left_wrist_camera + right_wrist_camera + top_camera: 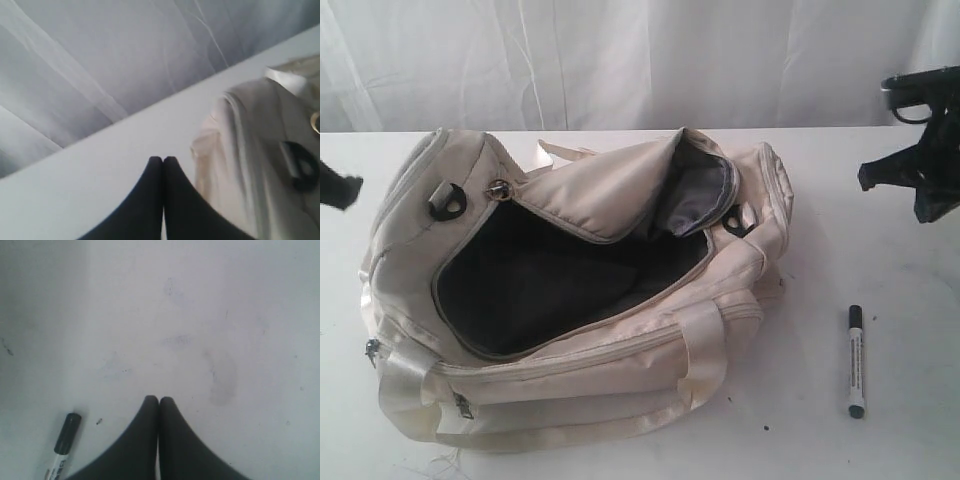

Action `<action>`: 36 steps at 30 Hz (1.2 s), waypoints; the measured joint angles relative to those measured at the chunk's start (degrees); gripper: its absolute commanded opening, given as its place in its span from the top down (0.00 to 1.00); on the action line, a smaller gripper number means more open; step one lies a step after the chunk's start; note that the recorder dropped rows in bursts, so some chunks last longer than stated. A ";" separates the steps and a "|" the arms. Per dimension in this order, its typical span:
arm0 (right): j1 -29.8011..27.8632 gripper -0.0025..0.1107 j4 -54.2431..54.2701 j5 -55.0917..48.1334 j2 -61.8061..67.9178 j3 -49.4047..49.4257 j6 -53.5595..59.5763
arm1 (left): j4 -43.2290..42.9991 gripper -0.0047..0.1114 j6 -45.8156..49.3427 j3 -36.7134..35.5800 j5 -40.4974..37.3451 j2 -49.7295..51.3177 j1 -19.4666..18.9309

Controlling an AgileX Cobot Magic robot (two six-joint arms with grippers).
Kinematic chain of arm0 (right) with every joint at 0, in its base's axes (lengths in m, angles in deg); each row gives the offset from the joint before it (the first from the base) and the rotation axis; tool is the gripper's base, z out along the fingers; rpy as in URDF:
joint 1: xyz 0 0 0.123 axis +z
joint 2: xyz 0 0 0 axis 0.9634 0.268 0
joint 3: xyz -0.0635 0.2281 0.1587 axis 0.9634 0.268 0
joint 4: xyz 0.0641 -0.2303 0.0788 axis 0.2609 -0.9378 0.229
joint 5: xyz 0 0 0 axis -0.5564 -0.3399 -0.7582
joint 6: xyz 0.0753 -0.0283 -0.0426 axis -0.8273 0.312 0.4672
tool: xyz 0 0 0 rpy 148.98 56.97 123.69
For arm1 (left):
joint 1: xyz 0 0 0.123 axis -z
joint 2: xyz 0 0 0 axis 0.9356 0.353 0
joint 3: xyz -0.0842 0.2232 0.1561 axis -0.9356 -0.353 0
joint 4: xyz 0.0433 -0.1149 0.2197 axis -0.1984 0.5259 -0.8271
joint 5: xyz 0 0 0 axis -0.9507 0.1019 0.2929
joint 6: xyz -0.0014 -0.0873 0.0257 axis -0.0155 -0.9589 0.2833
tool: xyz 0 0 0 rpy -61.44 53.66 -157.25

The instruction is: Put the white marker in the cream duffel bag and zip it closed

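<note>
Flat on surface (820, 240), right of open cream duffel bag (570, 375): white marker (856, 360), long axis near-to-far, cap far. Lies nearer and slightly left of right fingers (147, 425), pressed together, empty. Away past bag's left end: left fingers (150, 190), also together.

The left gripper (162, 161) is closed, its two black fingers pressed together tip to tip; from outside, only its dark tip shows at the left edge. The right gripper (159, 401) is closed the same way and points downward. The black right arm (918, 160) hangs raised at the far right.
</note>
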 measured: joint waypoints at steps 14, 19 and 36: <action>-0.22 0.98 -0.11 35.67 -19.97 18.23 -2.38 | 1.29 0.96 -1.01 -6.78 2.80 -16.48 0.00; -0.35 0.98 -0.22 40.84 -28.53 24.47 -2.38 | 0.75 0.96 0.11 -6.78 4.30 -26.84 0.00; -0.53 0.83 19.60 19.85 -33.63 45.25 1.03 | 14.65 0.96 10.60 -20.51 -14.32 -39.40 0.00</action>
